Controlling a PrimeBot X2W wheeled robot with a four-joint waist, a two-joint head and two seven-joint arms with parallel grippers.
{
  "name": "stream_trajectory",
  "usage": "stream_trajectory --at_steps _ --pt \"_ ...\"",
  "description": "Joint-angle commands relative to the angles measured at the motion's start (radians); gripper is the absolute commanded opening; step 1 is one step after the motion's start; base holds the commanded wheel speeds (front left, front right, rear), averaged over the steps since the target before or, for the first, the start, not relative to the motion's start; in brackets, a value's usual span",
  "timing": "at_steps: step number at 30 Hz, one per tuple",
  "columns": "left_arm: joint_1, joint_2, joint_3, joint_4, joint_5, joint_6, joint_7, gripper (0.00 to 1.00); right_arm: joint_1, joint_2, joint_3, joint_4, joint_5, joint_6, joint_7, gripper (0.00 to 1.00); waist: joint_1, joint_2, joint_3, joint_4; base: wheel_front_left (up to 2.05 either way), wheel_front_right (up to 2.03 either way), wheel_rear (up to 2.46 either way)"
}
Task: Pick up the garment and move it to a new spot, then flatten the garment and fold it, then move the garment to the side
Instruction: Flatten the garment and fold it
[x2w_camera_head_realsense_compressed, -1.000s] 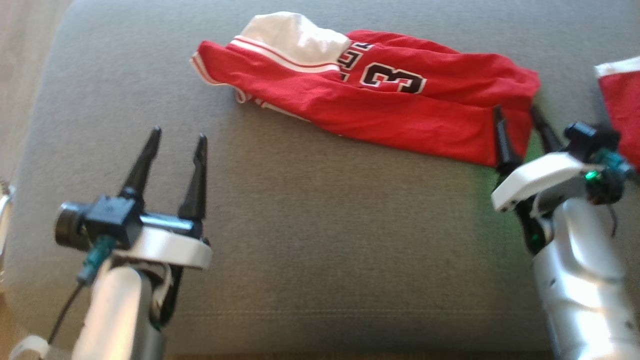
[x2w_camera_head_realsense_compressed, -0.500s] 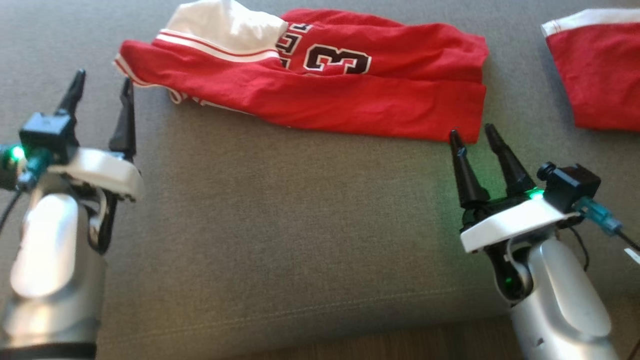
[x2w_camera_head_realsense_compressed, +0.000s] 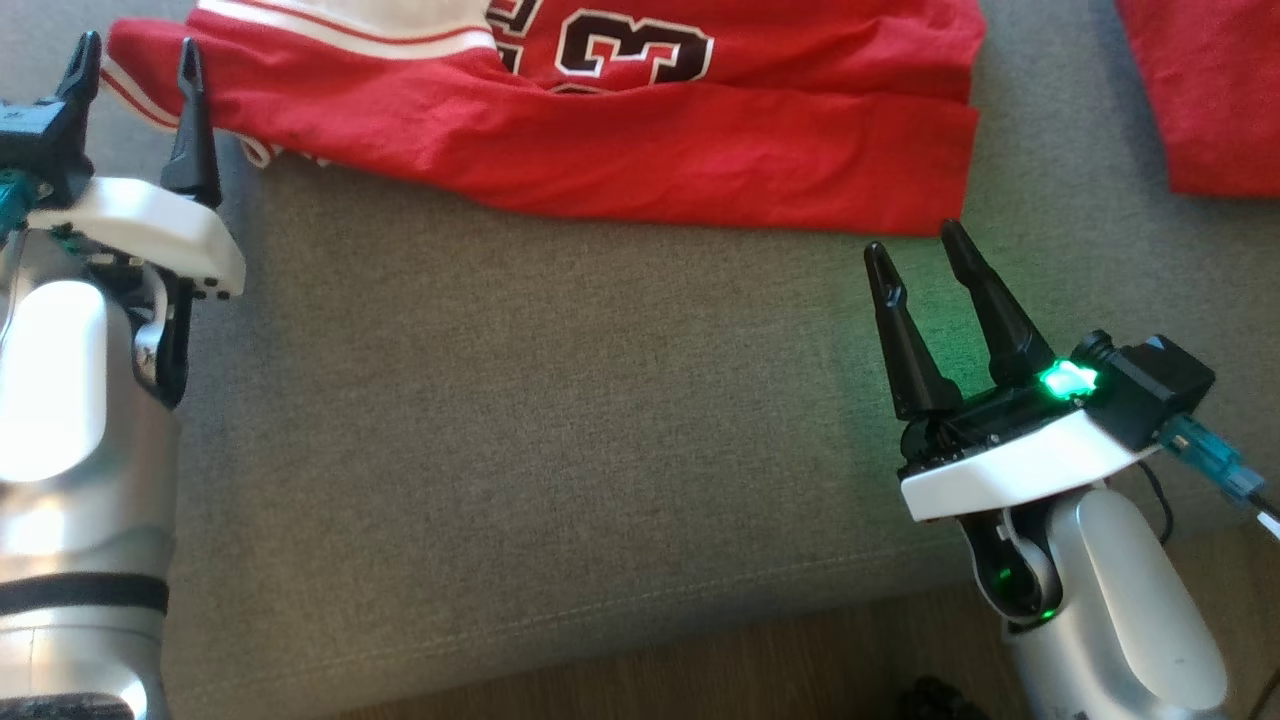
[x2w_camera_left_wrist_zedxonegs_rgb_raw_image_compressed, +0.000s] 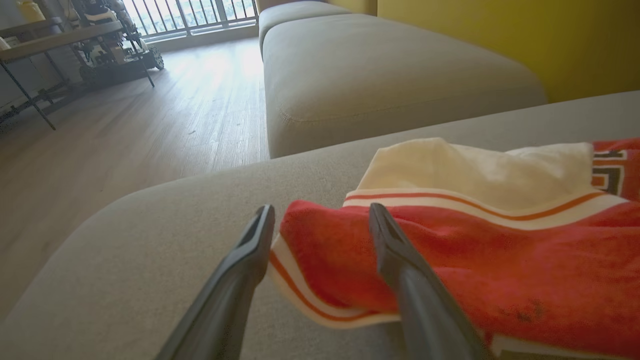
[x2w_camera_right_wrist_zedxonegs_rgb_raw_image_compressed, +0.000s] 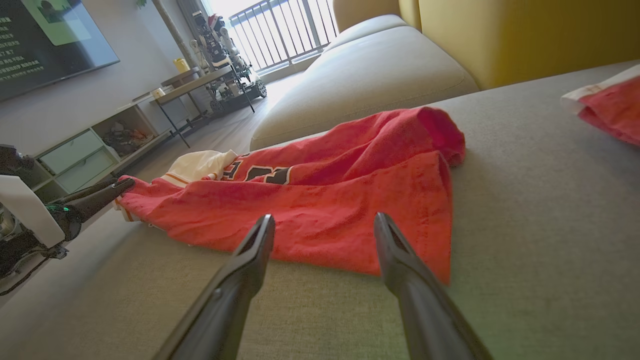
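Left gripper (x2w_camera_head_realsense_compressed: 138, 45) has moved up to the garment (x2w_camera_head_realsense_compressed: 650, 150)'s striped left end, jaws wide, nothing held. Right gripper (x2w_camera_head_realsense_compressed: 912, 240) is wide too, just short of its right corner. The garment lies rumpled on the grey sofa cushion (x2w_camera_head_realsense_compressed: 550, 400).

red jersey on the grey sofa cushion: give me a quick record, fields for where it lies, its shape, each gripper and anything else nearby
garment: red basketball jersey with white trim and a black numeral, bunched lengthwise, not flattened
surface: grey fabric sofa cushion
left gripper: open, the jersey's striped left corner between its fingers, not closed on it
right gripper: open, just short of the jersey's near right corner
nearby: second red garment, apart, to the right
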Motion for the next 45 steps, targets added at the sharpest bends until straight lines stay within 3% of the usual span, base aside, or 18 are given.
stream_trajectory --at_steps 1,6,7,8,9,10,15,24,31,36,38,39,40,45 --pt "-0.031 0.038 0.020 -0.008 -0.003 -0.003 0.001 1.00 0.005 0.009 0.024 -0.042 -0.007 0.000 0.004 1.00 -0.0001 0.0000 0.026 -0.001 0.00 0.00 0.00" --pt "-0.056 0.021 -0.017 0.066 -0.016 -0.021 0.009 1.00 0.002 0.009 0.022 -0.063 -0.014 0.000 0.008 1.00 -0.0001 0.0000 0.049 0.009 0.00 0.00 0.00" --pt "-0.059 0.021 -0.024 0.075 -0.019 -0.024 0.008 0.46 0.001 0.009 0.022 -0.065 -0.015 0.000 0.009 1.00 -0.0001 0.0000 0.051 0.012 0.00 0.00 0.00" --pt "-0.060 0.021 -0.031 0.080 -0.023 -0.027 0.005 0.21 0.000 0.009 0.023 -0.067 -0.015 0.000 0.008 1.00 -0.0001 0.0000 0.051 0.014 0.00 0.00 0.00" --pt "-0.059 0.020 -0.039 0.084 -0.027 -0.030 0.002 0.01 -0.001 0.009 0.024 -0.069 -0.015 0.000 0.008 1.00 -0.0001 0.0000 0.051 0.017 0.00 0.00 0.00" --pt "-0.057 0.018 -0.046 0.083 -0.032 -0.032 -0.001 0.00 -0.002 0.009 0.023 -0.069 -0.015 0.000 0.007 1.00 -0.0001 0.0000 0.049 0.020 0.00 0.00 0.00" --pt "-0.014 0.011 -0.079 0.005 -0.060 -0.039 -0.013 0.00 -0.005 0.009 0.024 -0.062 -0.009 0.000 0.002 1.00 -0.0001 0.0000 0.022 0.037 0.00 0.00 0.00" --pt "0.249 -0.007 -0.106 -0.349 -0.099 -0.041 -0.014 0.00 0.004 0.009 0.026 -0.031 0.012 0.000 -0.009 1.00 -0.0001 0.0000 -0.068 0.081 0.00 0.00 0.00" --pt "0.420 -0.006 -0.152 -0.426 -0.153 -0.041 0.003 0.00 0.020 0.009 0.019 -0.014 0.016 0.000 -0.011 1.00 -0.0001 0.0000 -0.126 0.124 0.00 0.00 0.00" --pt "0.508 0.034 -0.246 -0.472 -0.224 -0.041 0.078 0.00 0.028 0.009 0.016 -0.014 0.018 0.000 -0.012 1.00 -0.0001 0.0000 -0.141 0.151 0.00 0.00 0.00" --pt "0.524 0.048 -0.275 -0.480 -0.244 -0.041 0.107 0.45 0.025 0.009 0.020 -0.015 0.018 0.000 -0.012 1.00 -0.0001 0.0000 -0.139 0.154 0.00 0.00 0.00" --pt "0.531 0.053 -0.290 -0.481 -0.255 -0.041 0.126 0.80 0.024 0.009 0.021 -0.016 0.018 0.000 -0.012 1.00 -0.0001 0.0000 -0.138 0.155 0.00 0.00 0.00" --pt "0.535 0.059 -0.304 -0.484 -0.263 -0.041 0.144 1.00 0.023 0.009 0.023 -0.017 0.019 0.000 -0.012 1.00 -0.0001 0.0000 -0.135 0.155 0.00 0.00 0.00" --pt "0.510 0.082 -0.288 -0.529 -0.261 -0.018 0.135 1.00 0.017 0.009 0.024 -0.020 0.022 0.000 -0.012 1.00 -0.0001 0.0000 -0.118 0.142 0.00 0.00 0.00"
